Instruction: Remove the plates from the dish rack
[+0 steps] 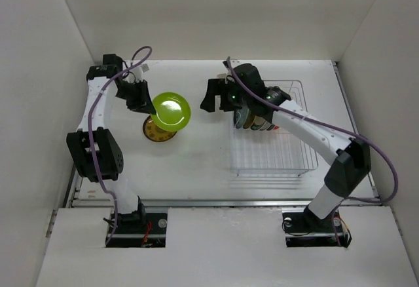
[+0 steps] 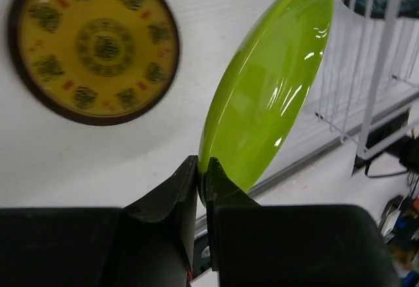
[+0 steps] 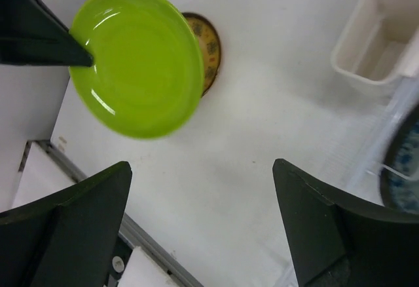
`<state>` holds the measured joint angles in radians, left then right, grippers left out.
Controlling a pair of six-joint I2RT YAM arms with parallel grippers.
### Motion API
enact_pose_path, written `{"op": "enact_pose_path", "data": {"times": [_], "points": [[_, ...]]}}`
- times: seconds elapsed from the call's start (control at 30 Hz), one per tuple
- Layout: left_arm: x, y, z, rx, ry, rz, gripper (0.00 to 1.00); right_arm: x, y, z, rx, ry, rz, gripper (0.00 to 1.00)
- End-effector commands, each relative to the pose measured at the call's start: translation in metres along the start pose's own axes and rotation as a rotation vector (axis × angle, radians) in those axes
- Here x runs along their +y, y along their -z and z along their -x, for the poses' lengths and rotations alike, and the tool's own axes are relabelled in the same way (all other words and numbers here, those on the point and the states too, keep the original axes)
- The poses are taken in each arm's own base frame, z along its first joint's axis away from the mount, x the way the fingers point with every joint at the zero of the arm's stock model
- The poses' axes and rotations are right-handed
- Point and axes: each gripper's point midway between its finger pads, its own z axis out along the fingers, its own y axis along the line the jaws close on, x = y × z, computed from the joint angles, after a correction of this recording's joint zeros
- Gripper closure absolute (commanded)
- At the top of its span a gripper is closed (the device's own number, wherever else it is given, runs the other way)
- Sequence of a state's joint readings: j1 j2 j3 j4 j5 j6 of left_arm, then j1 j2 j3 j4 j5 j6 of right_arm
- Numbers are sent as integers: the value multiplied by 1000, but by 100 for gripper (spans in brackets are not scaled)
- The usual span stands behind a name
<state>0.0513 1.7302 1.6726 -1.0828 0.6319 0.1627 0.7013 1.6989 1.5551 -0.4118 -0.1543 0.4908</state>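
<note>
One lime-green round plate (image 1: 171, 111), pinched by left claw (image 2: 200, 175); one yellow patterned plate (image 2: 91, 44) lying flat; right claw (image 3: 201, 169) wide open, empty.

Top cam's high up behind the arm bases (image 1: 134, 221), staring down at the table (image 1: 196, 162) from well back. Left wrist cam peers over the left gripper (image 2: 201, 166), super close to the lime green plate (image 2: 268, 97), and the right wrist cam looks down past the right gripper (image 3: 201, 166) from farther off. All three catch that plate plus the brown-rimmed yellow plate (image 1: 157, 133).
</note>
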Motion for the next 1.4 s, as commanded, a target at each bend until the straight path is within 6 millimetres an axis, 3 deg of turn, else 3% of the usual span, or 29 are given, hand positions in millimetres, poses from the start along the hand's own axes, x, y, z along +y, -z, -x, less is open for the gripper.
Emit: {"op": "enact_pose_path", "data": {"times": [0.0, 0.1, 0.17, 0.2, 0.33, 0.43, 0.53, 0.57, 0.7, 0.9, 0.97, 1.0, 1.13, 1.27, 1.37], "points": [[39, 5, 22, -66, 107, 58, 100, 2, 65, 56, -210, 10, -89, 5], [72, -17, 18, 2, 169, 149, 100, -9, 97, 70, -293, -2, -142, 4], [83, -30, 14, 48, 196, 155, 100, -14, 120, 77, -333, -10, -174, 4], [93, -43, 9, 90, 219, 160, 100, -16, 124, 75, -335, -12, -185, 4], [118, -64, 5, 156, 258, 210, 100, -27, 155, 83, -394, -27, -250, 1], [128, -69, 1, 195, 285, 242, 100, -35, 163, 79, -388, -59, -278, 1], [138, -68, 0, 202, 290, 301, 100, -54, 167, 73, -365, -96, -347, 1], [140, -67, 0, 204, 289, 316, 93, -59, 169, 73, -368, -116, -365, 1], [144, -62, -4, 217, 248, 394, 82, -66, 179, 74, -387, -147, -389, 1], [156, -52, -9, 227, 249, 490, 81, -88, 199, 76, -412, -168, -488, 1], [154, -49, -8, 218, 246, 491, 72, -94, 205, 78, -425, -174, -520, 1], [154, -49, -8, 218, 246, 491, 62, -97, 206, 75, -416, -174, -536, 1], [150, -52, -8, 223, 226, 478, 42, -126, 210, 67, -391, -225, -645, 1], [146, -43, -9, 227, 212, 510, 38, -158, 219, 64, -390, -288, -758, 1], [141, -31, -1, 183, 195, 525, 38, -197, 217, 58, -360, -333, -863, 1]]}}
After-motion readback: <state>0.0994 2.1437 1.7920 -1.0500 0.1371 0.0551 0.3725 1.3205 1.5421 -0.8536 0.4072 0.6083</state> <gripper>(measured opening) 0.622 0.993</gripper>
